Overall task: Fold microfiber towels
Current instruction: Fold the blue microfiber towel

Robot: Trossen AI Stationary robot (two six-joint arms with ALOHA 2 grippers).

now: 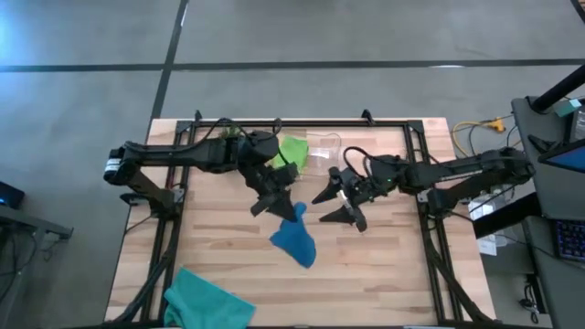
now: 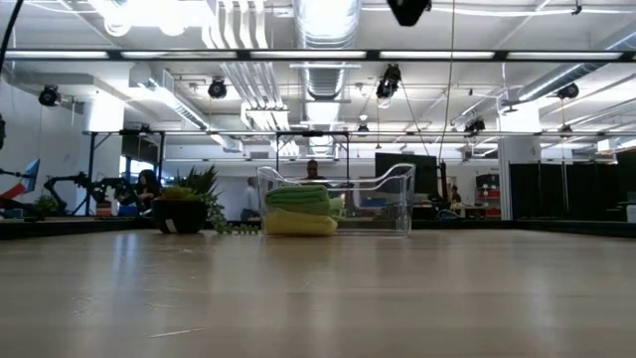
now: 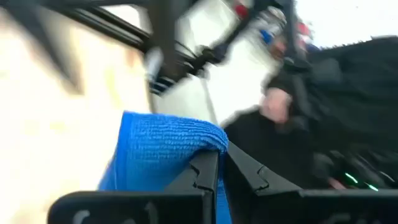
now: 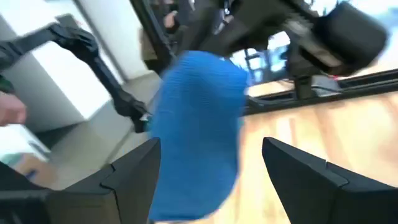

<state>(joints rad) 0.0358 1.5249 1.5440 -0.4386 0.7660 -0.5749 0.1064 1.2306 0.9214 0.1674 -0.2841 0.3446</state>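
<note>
- Step in hand: I hold the blue towel (image 1: 294,239) lifted by one corner above mid-table, ahead of its fold.
- Left gripper (image 1: 291,206): fingers pressed together, pinching that corner.
- Right gripper (image 1: 336,206): fingers spread wide, empty, just beside the hanging cloth.
- Next move, as I judge it: catch a second corner.
- Material: soft looped microfiber, limp and draping.
- Teal towel (image 1: 208,302): crumpled at the table's near edge.

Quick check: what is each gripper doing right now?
Left gripper: shut on the blue towel, lifting one corner.
Right gripper: open, holding nothing, beside the hanging blue towel.
</note>
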